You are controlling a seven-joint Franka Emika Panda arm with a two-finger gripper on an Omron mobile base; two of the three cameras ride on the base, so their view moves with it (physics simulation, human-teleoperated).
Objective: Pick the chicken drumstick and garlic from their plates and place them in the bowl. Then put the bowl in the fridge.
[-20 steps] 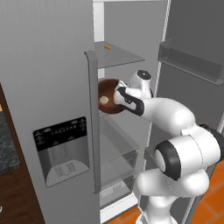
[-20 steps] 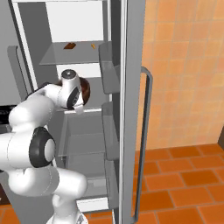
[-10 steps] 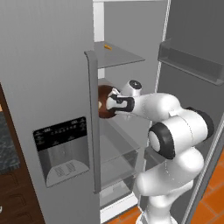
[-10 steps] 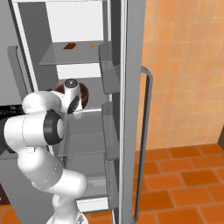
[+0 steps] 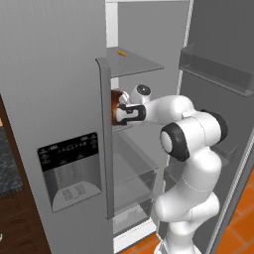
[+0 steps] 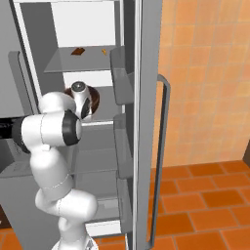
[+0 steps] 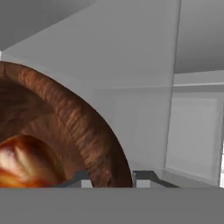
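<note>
My arm has reached further into the fridge (image 5: 59, 74) than a second ago, carrying the bowl (image 7: 87, 127) in over a middle glass shelf. My gripper (image 7: 109, 180) straddles the bowl's rim (whether it grips, I cannot tell). The chicken drumstick (image 7: 22, 159) lies inside the bowl.

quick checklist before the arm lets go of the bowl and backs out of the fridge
1. Bowl inside the fridge, at a middle shelf: ok.
2. Bowl resting flat on the shelf: cannot tell, its underside is hidden.
3. Drumstick in the bowl: ok.
4. Garlic in the bowl: cannot tell.
5. Gripper clear of the bowl rim: not ok, the rim sits between the fingertips.
6. Right door open wide enough for backing out: ok.
</note>
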